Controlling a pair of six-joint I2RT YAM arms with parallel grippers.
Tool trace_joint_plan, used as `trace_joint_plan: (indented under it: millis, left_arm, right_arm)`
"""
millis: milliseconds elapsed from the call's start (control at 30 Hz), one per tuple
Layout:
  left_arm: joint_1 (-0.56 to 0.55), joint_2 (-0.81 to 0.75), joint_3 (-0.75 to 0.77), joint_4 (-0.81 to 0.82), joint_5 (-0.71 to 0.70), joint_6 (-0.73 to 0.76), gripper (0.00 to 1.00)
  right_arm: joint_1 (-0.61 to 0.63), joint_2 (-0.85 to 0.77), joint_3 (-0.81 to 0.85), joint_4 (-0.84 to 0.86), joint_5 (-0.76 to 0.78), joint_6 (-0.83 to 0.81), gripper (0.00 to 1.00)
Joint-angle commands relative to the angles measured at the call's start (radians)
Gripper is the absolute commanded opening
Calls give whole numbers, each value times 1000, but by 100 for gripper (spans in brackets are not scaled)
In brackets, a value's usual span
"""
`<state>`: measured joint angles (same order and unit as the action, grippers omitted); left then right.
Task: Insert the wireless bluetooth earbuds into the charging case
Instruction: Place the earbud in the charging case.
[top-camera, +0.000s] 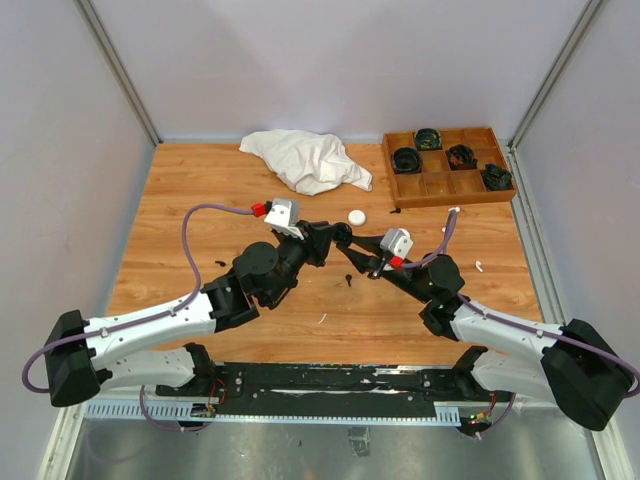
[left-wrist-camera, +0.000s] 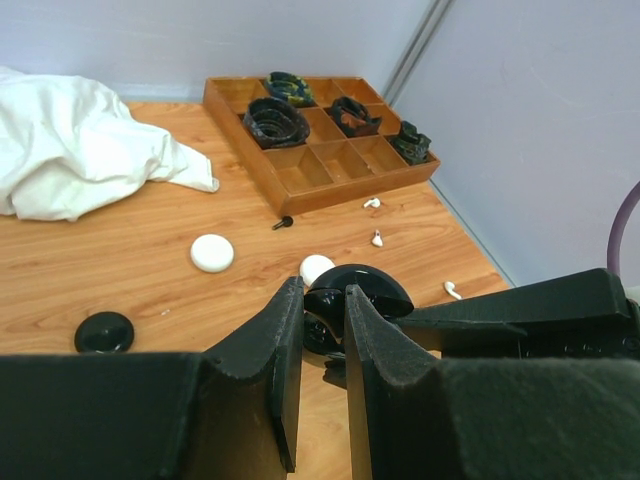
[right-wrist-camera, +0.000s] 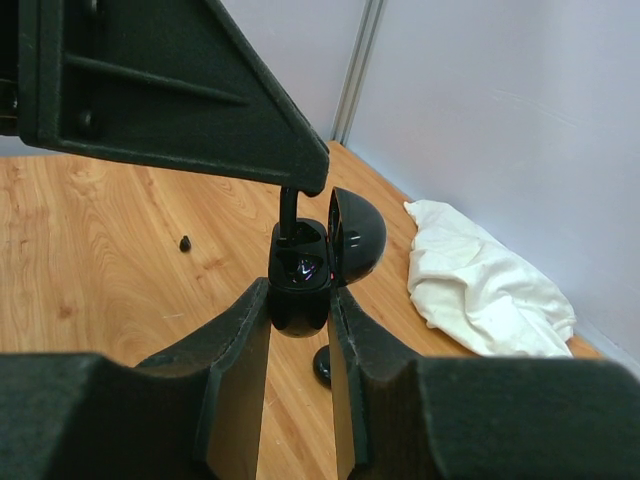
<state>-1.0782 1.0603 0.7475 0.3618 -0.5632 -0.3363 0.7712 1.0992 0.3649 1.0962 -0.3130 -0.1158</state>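
The right gripper (right-wrist-camera: 300, 300) clamps one glossy, rounded charging case (right-wrist-camera: 300, 270), lid open. The left gripper (left-wrist-camera: 323, 295) pinches one black earbud (right-wrist-camera: 288, 210) at its cavity. Three white earbuds (left-wrist-camera: 377, 238) lie on the wood-grain desk (left-wrist-camera: 120, 270).

Open-lidded black charging case (right-wrist-camera: 300, 295) — black earbud (right-wrist-camera: 288, 212) stem-up at its mouth — white earbuds (left-wrist-camera: 377, 238) scattered apart
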Motion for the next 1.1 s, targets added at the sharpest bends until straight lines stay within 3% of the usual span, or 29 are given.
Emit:
trace_joint_plan:
  millis: [0,333,1067]
  left_arm:
    - [-17,15,10,43,-36,25,18]
    - [-40,38,12,49,-39,52,19]
    - [-58,-7,29,-9,-54,8,47]
  right_arm:
    - [21,-15,-15,60,3,10,1]
    - [21,-20,-16,60,8,4,1]
    - [20,-38,-33,59,17,1,1]
